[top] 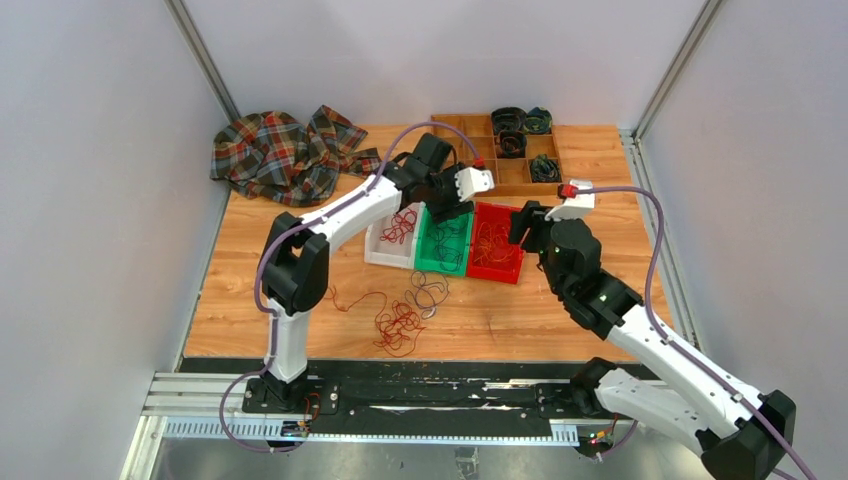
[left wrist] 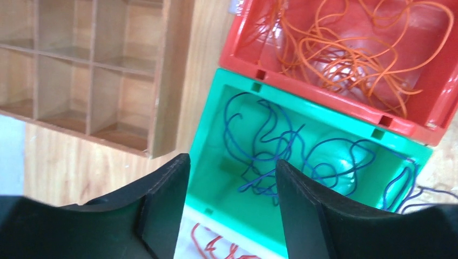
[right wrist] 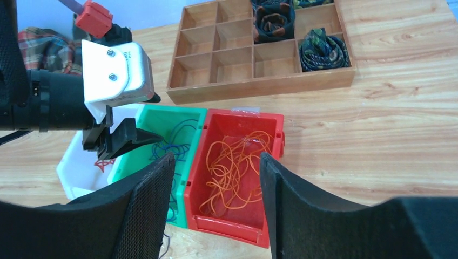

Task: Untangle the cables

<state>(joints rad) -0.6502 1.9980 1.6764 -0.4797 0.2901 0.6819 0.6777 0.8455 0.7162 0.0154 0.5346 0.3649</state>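
Observation:
A fist-sized tangle of red cables [top: 398,325] lies on the wooden table in front of three bins, with a purple loop [top: 428,292] beside it. Purple-blue cables [left wrist: 281,145] lie in the green bin [left wrist: 208,135], orange cables [right wrist: 232,167] in the red bin [right wrist: 232,229], and red strands [left wrist: 216,245] in the white bin [right wrist: 70,172]. My left gripper [left wrist: 232,178] hovers open over the green bin, nothing between its fingers. At the red bin's right side, my right gripper [right wrist: 216,167] is open and empty. The top view shows the left gripper [top: 452,205] and right gripper [top: 522,225] side by side.
A wooden compartment tray [top: 500,185] stands behind the bins, holding several dark rolled items [right wrist: 273,19]. A plaid cloth [top: 285,150] lies crumpled at the back left. White walls close in the table on three sides.

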